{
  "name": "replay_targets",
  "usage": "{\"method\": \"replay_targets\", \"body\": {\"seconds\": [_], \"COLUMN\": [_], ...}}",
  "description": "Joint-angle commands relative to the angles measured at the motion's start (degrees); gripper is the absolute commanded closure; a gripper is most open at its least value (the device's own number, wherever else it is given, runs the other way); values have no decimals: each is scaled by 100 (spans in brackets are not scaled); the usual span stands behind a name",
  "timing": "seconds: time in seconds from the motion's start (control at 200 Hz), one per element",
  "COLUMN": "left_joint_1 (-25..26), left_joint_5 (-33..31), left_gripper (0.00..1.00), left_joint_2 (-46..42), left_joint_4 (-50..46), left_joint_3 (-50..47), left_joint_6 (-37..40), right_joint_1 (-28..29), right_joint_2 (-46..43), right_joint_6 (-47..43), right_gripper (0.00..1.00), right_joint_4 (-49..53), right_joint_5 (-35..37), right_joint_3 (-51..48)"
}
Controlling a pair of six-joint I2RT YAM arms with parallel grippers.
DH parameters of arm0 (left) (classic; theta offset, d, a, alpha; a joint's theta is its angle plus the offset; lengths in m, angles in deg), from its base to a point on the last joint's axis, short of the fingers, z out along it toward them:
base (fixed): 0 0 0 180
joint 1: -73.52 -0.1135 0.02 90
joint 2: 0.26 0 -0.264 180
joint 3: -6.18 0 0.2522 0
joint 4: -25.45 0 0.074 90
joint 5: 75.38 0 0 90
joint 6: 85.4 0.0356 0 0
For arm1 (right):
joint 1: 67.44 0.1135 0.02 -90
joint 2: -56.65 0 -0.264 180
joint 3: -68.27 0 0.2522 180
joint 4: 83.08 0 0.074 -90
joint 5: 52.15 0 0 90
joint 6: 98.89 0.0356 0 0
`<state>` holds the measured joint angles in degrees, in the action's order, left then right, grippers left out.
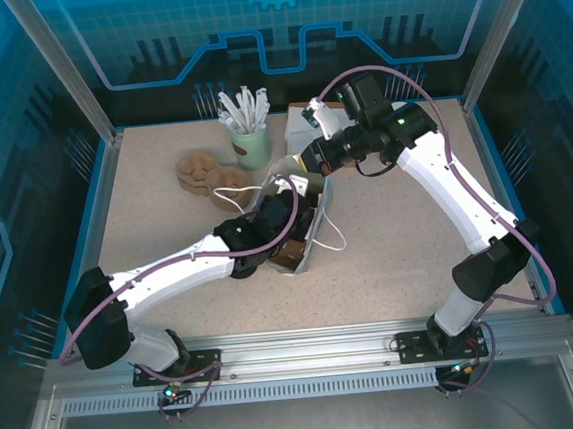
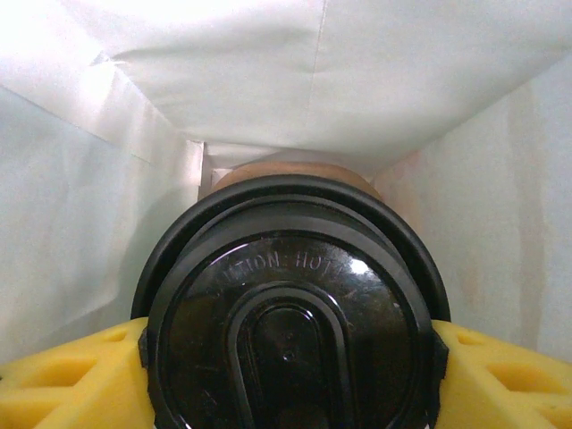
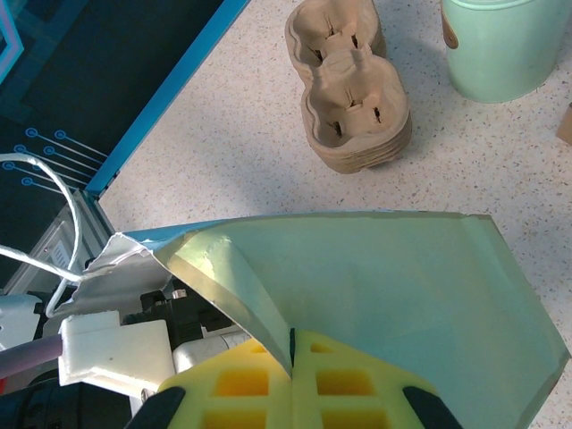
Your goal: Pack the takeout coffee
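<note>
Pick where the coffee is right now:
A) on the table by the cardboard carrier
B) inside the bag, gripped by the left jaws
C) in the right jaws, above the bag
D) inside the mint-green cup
B: in the left wrist view the coffee, black lid toward the camera, sits between the yellow pads of the left jaws, with white bag walls around it; the right jaws pinch the bag's rim.

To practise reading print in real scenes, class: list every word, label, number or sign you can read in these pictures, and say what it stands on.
"TION HOT": raised letters on the black lid of the takeout coffee; the letters before them are too faint to read.
Mint-green cup: a brown mark at its edge, cut off and unreadable.
Paper bag and cardboard cup carriers: no text to be seen.
</note>
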<state>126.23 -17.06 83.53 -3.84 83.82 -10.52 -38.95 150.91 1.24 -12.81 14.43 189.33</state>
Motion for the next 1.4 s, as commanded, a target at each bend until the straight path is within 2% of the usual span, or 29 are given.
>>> {"method": "replay_targets", "body": {"seconds": [0.0,0.37,0.951,1.396], "left_joint_1": [-29,-145,-436,-708], "left_joint_5": [66,206,758,1247], "left_gripper": [32,31,31,31], "left_joint_2": [179,425,1154,1879], "left_joint_4": [7,-446,-1428,-1988], "left_joint_3": [41,420,1350,2180], "left_joint_6": [-158,-384,-808,-893], "right_joint_1": [60,86,-45,-445], "right_joint_2": [4,-20,136,146], "right_joint_6": [77,128,397,729], "right_gripper": [100,100,100,78], "right_joint_4": [-83,-164,-566,-966], "right_joint_5": [-224,-281,-461,-453], "right_joint_3": [-1,-112,-354,-569]}}
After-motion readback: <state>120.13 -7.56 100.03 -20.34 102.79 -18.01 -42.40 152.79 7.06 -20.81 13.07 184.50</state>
